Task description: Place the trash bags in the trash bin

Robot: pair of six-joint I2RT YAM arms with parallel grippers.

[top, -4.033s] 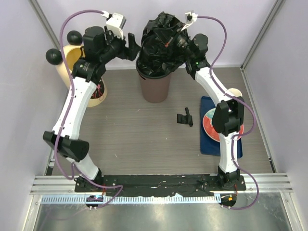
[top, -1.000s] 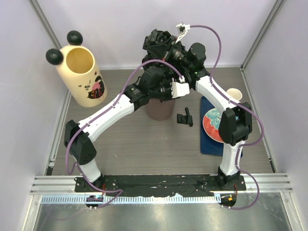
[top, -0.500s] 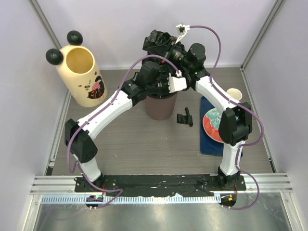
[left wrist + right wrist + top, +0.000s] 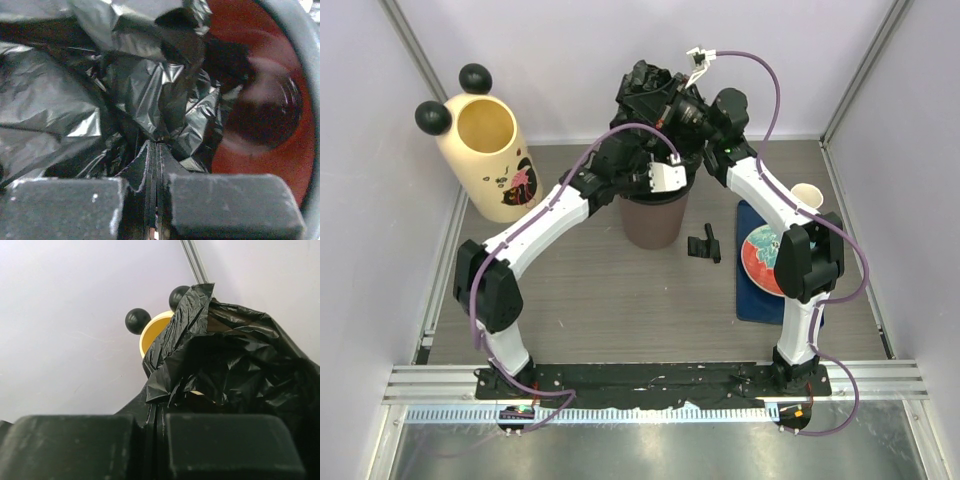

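The table [image 4: 590, 290] stretches out ahead of my two bases. The biggest thing on it is the trash bin [image 4: 485, 160], at about ten o'clock. It is a cream rounded shell with two black ball ears on its rim, a pink-and-black cartoon mark on its side, and an open, pale yellow mouth. My right wrist camera sees its rim and both ears [image 4: 152, 332] beyond the plastic.

The brown inner bucket [image 4: 655, 225] stands apart from that shell, near twelve o'clock from my bases. Its inner wall [image 4: 260, 115] looks glossy and red-brown from my left wrist.

The trash bag [image 4: 645, 90] is bunched over the bucket's far rim. It is thin black film, heavily crumpled, and its sharp creases catch white glints. Part of it [image 4: 140, 100] lies down inside the bucket mouth against the inner wall, and the rest [image 4: 235, 370] rises in a loose peak above my right fingers.

My left gripper [image 4: 156, 150] is clenched on a fold of the bag inside the bucket. My right gripper [image 4: 156, 407] is clamped on another fold higher up.

A red plate [image 4: 760, 255] sits on a blue mat [image 4: 752, 305] at three o'clock. A paper cup [image 4: 805, 194] stands at two o'clock, and a small black part [image 4: 705, 243] lies between the bucket and the mat.
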